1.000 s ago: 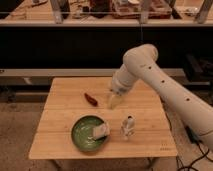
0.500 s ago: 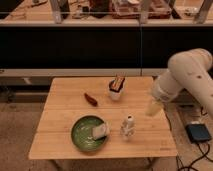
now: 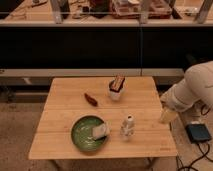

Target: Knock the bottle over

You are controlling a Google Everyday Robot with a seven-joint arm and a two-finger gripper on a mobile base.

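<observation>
The small clear bottle (image 3: 128, 126) with a whitish cap stands upright on the wooden table (image 3: 65, 100), just right of the green bowl (image 3: 86, 134). My gripper (image 3: 167, 116) hangs at the table's right edge, to the right of the bottle and well apart from it. The white arm rises behind it to the upper right.
The green bowl holds a pale block (image 3: 100, 132). A white cup with brown contents (image 3: 116, 88) stands at the back middle. A small red-brown item (image 3: 91, 98) lies left of the cup. A dark box with a cable (image 3: 199, 133) lies on the floor at right.
The arm swung from above the cup at the table's back to the right edge, uncovering the cup, then drew slightly further right. The bottle has not moved.
</observation>
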